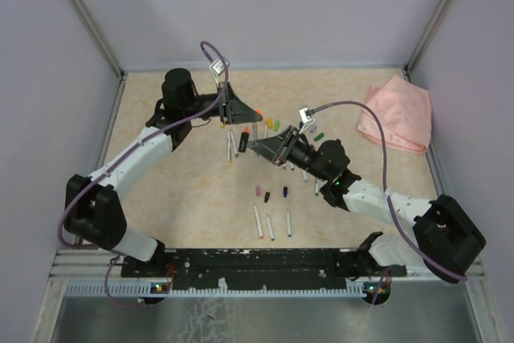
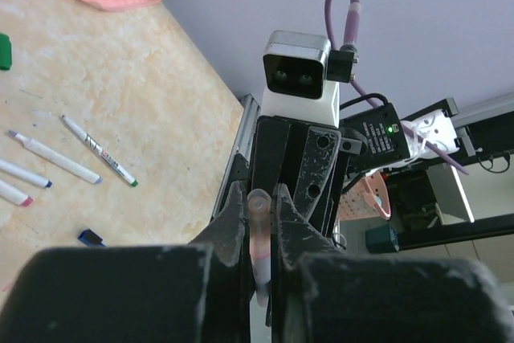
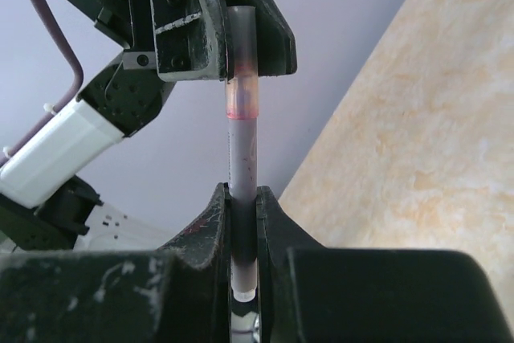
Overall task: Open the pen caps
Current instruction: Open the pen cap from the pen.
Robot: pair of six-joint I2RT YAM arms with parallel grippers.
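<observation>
Bases of two white-and-black arms sit bolted to a black rail [image 1: 257,261] at the near edge of the beige speckled desk [image 1: 177,190]. Just beyond the rail lie three slim white pen barrels [image 1: 270,226], side by side but not touching. A little farther on are three tiny plastic pen caps [image 1: 267,196], one purple, one black and one dark blue, each apart from the others. More barrels show partly under the right arm. The left wrist view counts four uncapped white barrels [image 2: 56,158] with coloured tips, and one dark blue cap [image 2: 91,238] near them.

Above mid-desk the two end effectors face each other nose to nose on one grey translucent pen [image 3: 242,150]. The right end effector [image 3: 243,198] is clamped tight on the darker stretch of it. The left end effector [image 2: 259,198] is closed just as tight on the other, pink-tinged end. A pink ring marks the join between the two stretches; which stretch is the cap I cannot tell.

Farther back lie at least four more loose caps: one orange cap [image 1: 259,111], one yellow cap [image 1: 269,122] and two green caps [image 1: 277,125]. One crumpled pink cloth [image 1: 397,114] lies toward the far right corner. Plain lilac-grey walls [image 1: 281,6] with metal corner posts close the desk in on three sides.
</observation>
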